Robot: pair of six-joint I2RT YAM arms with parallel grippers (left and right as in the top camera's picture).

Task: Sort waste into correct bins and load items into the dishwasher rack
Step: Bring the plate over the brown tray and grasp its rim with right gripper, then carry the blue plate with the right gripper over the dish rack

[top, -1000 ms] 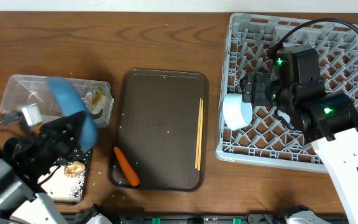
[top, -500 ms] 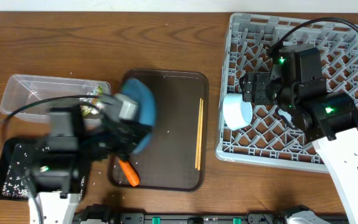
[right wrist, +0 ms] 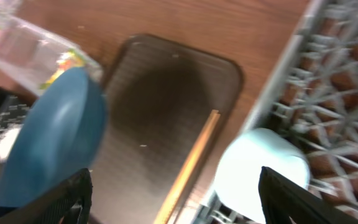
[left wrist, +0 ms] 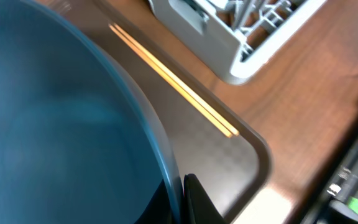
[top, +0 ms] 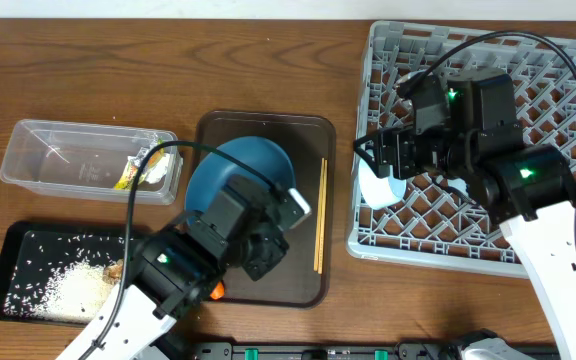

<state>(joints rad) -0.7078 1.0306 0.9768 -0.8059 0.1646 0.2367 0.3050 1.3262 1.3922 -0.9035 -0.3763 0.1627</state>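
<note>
The large blue plate point(top: 236, 183) hangs tilted over the dark brown serving tray point(top: 263, 130). My left gripper point(top: 286, 203) is shut on the plate's rim point(left wrist: 157, 134); the fingers point(left wrist: 194, 202) pinch its edge. My right gripper point(top: 376, 158) is open above the left edge of the grey dishwasher rack point(top: 488, 230), over the light blue bowl point(top: 378, 185) and holding nothing. In the right wrist view the bowl point(right wrist: 263, 165) lies partly behind the right fingertip. The chopsticks point(top: 320, 215) lie along the serving tray's right side. Only an orange tip of the carrot point(top: 216, 291) shows under my left arm.
The clear tub point(top: 68, 160) at the left holds a yellow-green wrapper point(top: 136, 173). The black tray point(top: 28, 245) in front of it holds white rice point(top: 53, 282) and a brown lump point(top: 116, 268). The rack fills the right side.
My left arm has swung right with the plate, from over the tub and black tray to over the serving tray. The right gripper has shifted a little left above the bowl.
</note>
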